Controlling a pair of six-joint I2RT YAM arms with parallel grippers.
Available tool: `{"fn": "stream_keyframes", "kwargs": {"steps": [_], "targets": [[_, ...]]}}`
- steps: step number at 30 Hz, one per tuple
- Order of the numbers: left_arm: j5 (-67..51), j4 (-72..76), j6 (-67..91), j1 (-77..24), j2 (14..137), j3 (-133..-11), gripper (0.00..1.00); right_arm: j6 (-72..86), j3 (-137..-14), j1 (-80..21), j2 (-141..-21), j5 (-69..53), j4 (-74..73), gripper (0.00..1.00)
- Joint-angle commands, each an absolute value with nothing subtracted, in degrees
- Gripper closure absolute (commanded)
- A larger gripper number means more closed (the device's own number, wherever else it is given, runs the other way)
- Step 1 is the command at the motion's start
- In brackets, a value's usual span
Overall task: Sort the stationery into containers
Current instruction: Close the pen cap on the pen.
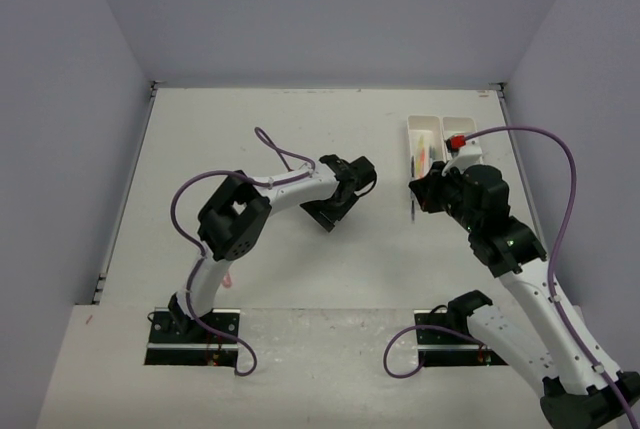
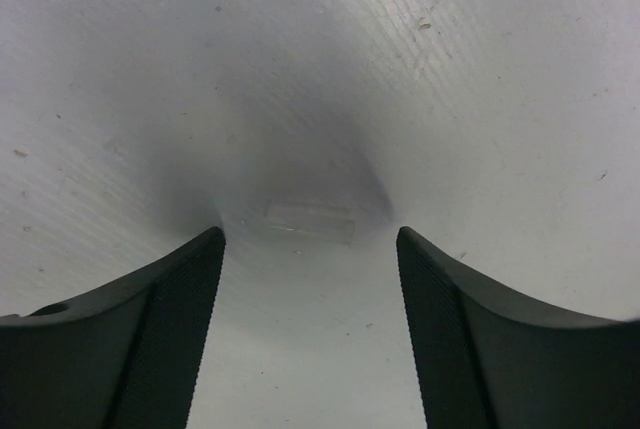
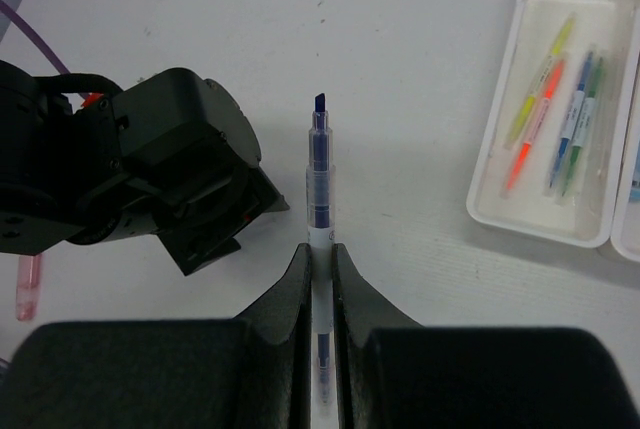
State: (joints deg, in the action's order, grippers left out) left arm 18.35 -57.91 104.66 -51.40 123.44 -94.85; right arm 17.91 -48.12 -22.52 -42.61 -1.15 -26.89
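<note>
My right gripper [image 3: 321, 247] is shut on a blue marker [image 3: 320, 184], gripping its white middle. The marker's clear barrel and bare chisel tip stick out ahead, above the table. From above, this gripper [image 1: 418, 194] hangs just in front of the two white containers [image 1: 411, 134] [image 1: 458, 125]. The nearer container [image 3: 540, 211] holds yellow, orange, blue and green pens [image 3: 548, 99]. My left gripper [image 2: 310, 239] is open, pointing down close to the table mid-field [image 1: 327, 213]. A small clear cap [image 2: 310, 221] lies on the table just beyond its fingertips.
A pink pen [image 3: 27, 289] lies on the table to the left, beyond the left arm's black wrist [image 3: 170, 169]. The second container's edge [image 3: 628, 199] shows at the far right. Purple cables loop over both arms.
</note>
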Motion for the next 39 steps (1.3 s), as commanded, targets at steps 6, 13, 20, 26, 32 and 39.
{"fn": "stream_keyframes", "kwargs": {"steps": [6,13,20,26,32,39], "targets": [[20.2,-58.9,108.9,-51.2,125.7,-96.4,0.36,17.0,-47.5,-22.5,-42.0,-2.4,-24.3,1.00],[20.8,-58.7,106.4,-50.8,127.1,-96.4,0.54,17.0,-47.4,-22.4,-41.5,-2.2,-24.2,1.00],[20.3,-58.2,104.9,-50.4,127.8,-95.5,0.60,17.0,-47.4,-22.5,-41.2,-2.1,-24.3,1.00],[20.4,-54.7,101.2,-50.1,126.5,-92.3,0.68,17.0,-47.4,-22.5,-40.8,-1.9,-24.3,1.00],[21.4,-44.9,86.7,-50.1,123.0,-86.3,0.68,17.0,-47.5,-22.4,-40.8,-2.1,-24.5,1.00],[16.1,-32.9,58.3,-50.1,120.3,-80.8,0.70,16.9,-47.9,-22.5,-40.9,-2.1,-25.0,1.00]]}}
